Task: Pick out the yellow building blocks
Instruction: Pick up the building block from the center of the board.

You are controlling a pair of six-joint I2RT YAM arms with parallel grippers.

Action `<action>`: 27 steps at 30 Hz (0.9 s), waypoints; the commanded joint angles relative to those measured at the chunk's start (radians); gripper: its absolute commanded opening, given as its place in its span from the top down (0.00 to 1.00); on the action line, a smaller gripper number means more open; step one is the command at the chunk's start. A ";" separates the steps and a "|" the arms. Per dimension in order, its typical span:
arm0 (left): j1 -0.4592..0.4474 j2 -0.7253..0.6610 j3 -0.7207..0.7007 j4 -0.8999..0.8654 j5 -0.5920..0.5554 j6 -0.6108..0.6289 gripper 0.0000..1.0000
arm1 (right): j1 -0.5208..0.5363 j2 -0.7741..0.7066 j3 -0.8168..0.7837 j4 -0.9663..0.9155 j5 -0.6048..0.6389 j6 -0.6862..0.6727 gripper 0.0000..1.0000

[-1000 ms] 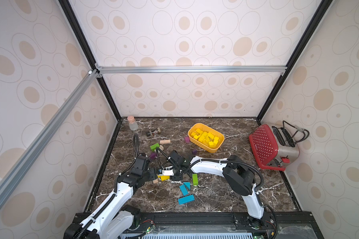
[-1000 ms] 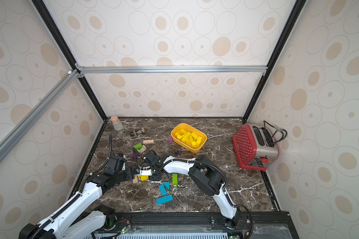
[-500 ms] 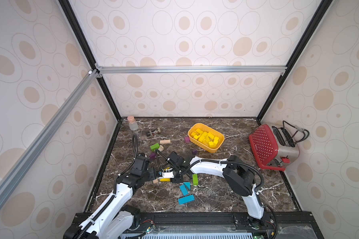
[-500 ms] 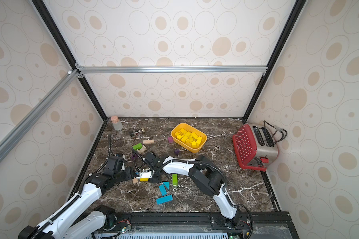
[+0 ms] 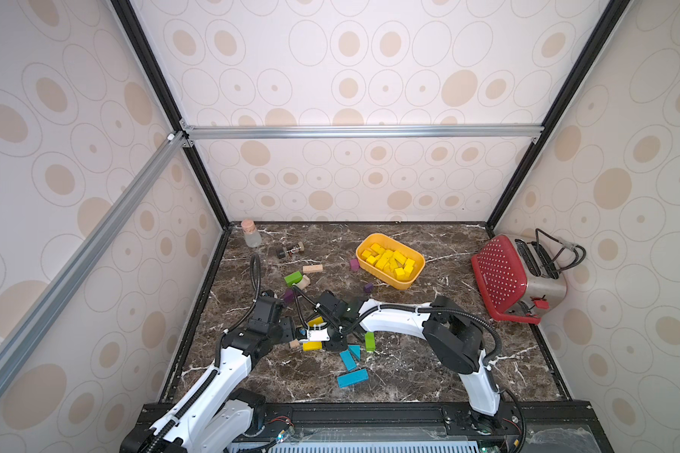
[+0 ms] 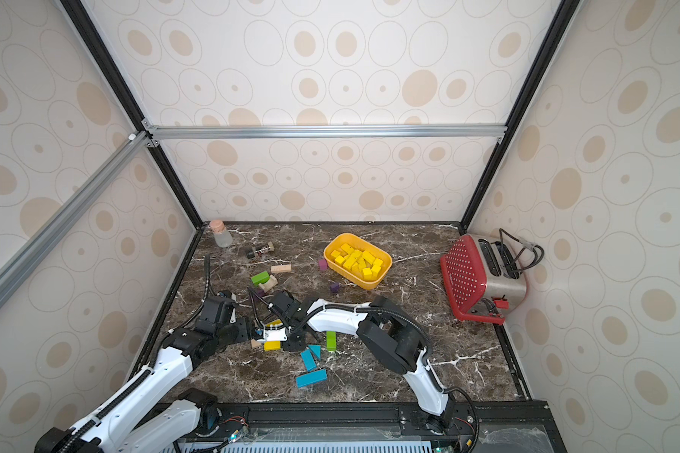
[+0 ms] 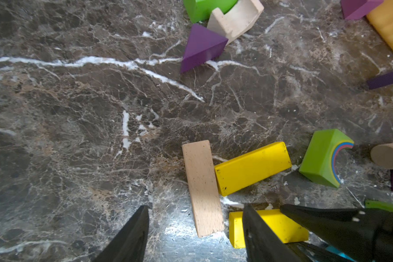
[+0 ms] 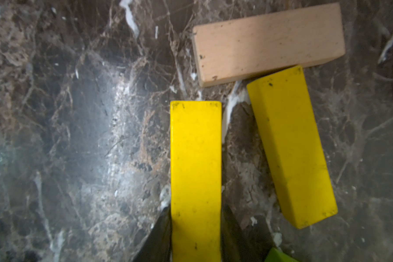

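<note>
While the blue blocks (image 5: 353,378) at the near edge of the table (image 5: 428,376) are not wanted, the right hand (image 8: 195,211) just behind them is closed on a long yellow bar (image 8: 195,158) — so I think the step in hand is the pick-up. The left hand (image 7: 195,207) is close by, open and holding nothing. A second yellow bar (image 8: 290,147) lies just beside the held one, its end against a plain wooden block (image 8: 268,40). The next move should be a lift straight up, so these two do not get bumped, then a carry to the far side. There sits the orange tub (image 5: 401,285), well apart, with many yellow building blocks (image 5: 389,261) inside. The right wrist view shows the grip up close but no tub — both top views show the tub, yet the grip is too small to see there. I cannot tell if the held bar is off the table.
</note>
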 commanded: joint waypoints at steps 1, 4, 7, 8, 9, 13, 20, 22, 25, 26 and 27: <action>0.001 -0.008 0.029 0.005 -0.015 -0.020 0.36 | 0.019 -0.040 -0.028 -0.018 -0.010 -0.008 0.71; 0.001 -0.003 0.036 0.013 -0.019 -0.018 0.36 | 0.018 -0.059 -0.041 -0.002 -0.009 -0.006 0.74; 0.000 0.013 0.060 0.008 -0.027 -0.002 0.36 | 0.019 -0.081 -0.056 0.016 -0.009 0.001 0.76; 0.001 0.016 0.067 0.007 -0.029 0.003 0.35 | 0.018 -0.088 -0.063 0.023 -0.009 0.002 0.77; 0.001 0.018 0.074 0.004 -0.031 0.009 0.36 | 0.018 -0.096 -0.071 0.028 -0.009 0.004 0.77; 0.001 0.027 0.082 0.007 -0.044 0.005 0.36 | 0.019 -0.131 -0.113 0.074 0.001 0.006 0.78; 0.000 0.065 0.105 0.020 -0.041 0.009 0.36 | 0.018 -0.166 -0.160 0.137 0.014 0.029 0.80; 0.001 0.076 0.118 0.026 -0.044 0.022 0.36 | 0.014 -0.182 -0.176 0.166 0.012 0.046 0.81; 0.000 0.098 0.147 0.032 -0.047 0.054 0.36 | -0.002 -0.220 -0.204 0.205 -0.016 0.086 0.81; 0.001 0.105 0.157 0.032 -0.048 0.069 0.36 | -0.009 -0.233 -0.211 0.209 -0.023 0.099 0.81; 0.001 0.109 0.167 0.034 -0.047 0.081 0.36 | -0.013 -0.246 -0.219 0.214 -0.023 0.111 0.81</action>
